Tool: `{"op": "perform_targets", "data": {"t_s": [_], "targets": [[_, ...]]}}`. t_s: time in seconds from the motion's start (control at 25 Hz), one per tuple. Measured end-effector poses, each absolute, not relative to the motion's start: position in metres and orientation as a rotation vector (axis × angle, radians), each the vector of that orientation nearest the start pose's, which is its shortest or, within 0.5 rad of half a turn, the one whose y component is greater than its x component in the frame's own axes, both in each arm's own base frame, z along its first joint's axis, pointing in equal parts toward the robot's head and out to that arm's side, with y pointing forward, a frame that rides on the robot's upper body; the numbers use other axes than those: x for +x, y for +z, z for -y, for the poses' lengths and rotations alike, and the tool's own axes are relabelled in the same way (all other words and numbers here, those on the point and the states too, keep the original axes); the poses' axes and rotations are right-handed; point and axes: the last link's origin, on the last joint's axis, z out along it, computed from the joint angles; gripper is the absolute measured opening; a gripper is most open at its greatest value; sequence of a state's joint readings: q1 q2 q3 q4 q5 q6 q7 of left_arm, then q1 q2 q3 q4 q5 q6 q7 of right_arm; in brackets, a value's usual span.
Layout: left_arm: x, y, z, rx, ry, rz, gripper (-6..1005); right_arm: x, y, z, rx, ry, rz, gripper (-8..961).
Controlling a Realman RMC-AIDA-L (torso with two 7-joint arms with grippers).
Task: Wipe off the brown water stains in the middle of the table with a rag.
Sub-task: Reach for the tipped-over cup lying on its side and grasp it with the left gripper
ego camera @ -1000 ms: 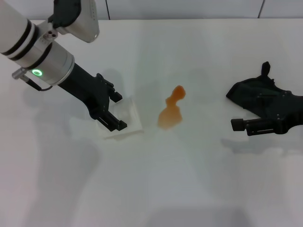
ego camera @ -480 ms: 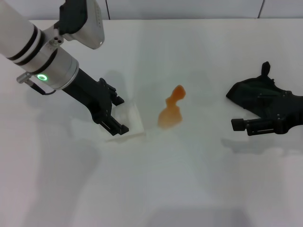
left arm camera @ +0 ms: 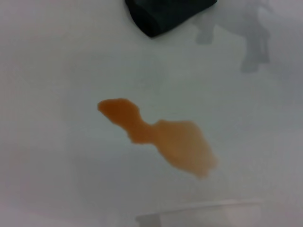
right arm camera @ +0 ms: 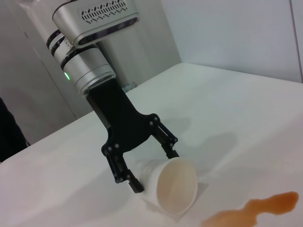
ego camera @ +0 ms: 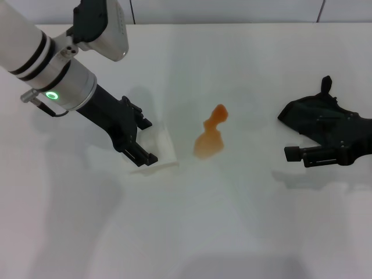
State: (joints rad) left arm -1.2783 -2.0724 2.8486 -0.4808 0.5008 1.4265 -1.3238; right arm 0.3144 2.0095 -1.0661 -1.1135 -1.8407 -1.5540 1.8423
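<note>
A whitish translucent cup [ego camera: 156,149] lies on its side left of centre in the head view, mouth open toward the stain and nothing visible inside. The left gripper [ego camera: 143,141] straddles it, fingers spread apart on either side of the cup wall; contact cannot be confirmed. The brown water stains [ego camera: 210,137] form one orange-brown translucent blotch, narrow lobe joined to a wider blob, at the centre of the smooth white table [ego camera: 232,221]. The rag [ego camera: 314,114], black, soft and lumpy with a pointed tip, sits at right centre, with the right gripper [ego camera: 308,154] just below it; its jaws are open. Nothing has shifted since half a second ago.
</note>
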Motion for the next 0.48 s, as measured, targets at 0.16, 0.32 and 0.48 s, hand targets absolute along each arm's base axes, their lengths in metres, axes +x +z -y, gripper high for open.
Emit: {"op": "perform_targets", "data": {"t_s": [0.16, 0.32, 0.48], "targets": [[-0.1895, -0.0315, -0.4057, -3.086, 0.413, 0.238, 868, 0.2479, 0.0434, -0.311, -2.755, 0.51, -0.795, 873], [-0.1888, -0.0334, -0.405, -3.092, 0.41, 0.234, 868, 0.2477, 0.0434, -0.3112, -2.755, 0.51, -0.794, 873], [-0.1888, -0.0337, -0.4052, -3.091, 0.409, 0.233, 868, 0.2475, 0.0434, -0.3113, -2.755, 0.51, -0.793, 873]]}}
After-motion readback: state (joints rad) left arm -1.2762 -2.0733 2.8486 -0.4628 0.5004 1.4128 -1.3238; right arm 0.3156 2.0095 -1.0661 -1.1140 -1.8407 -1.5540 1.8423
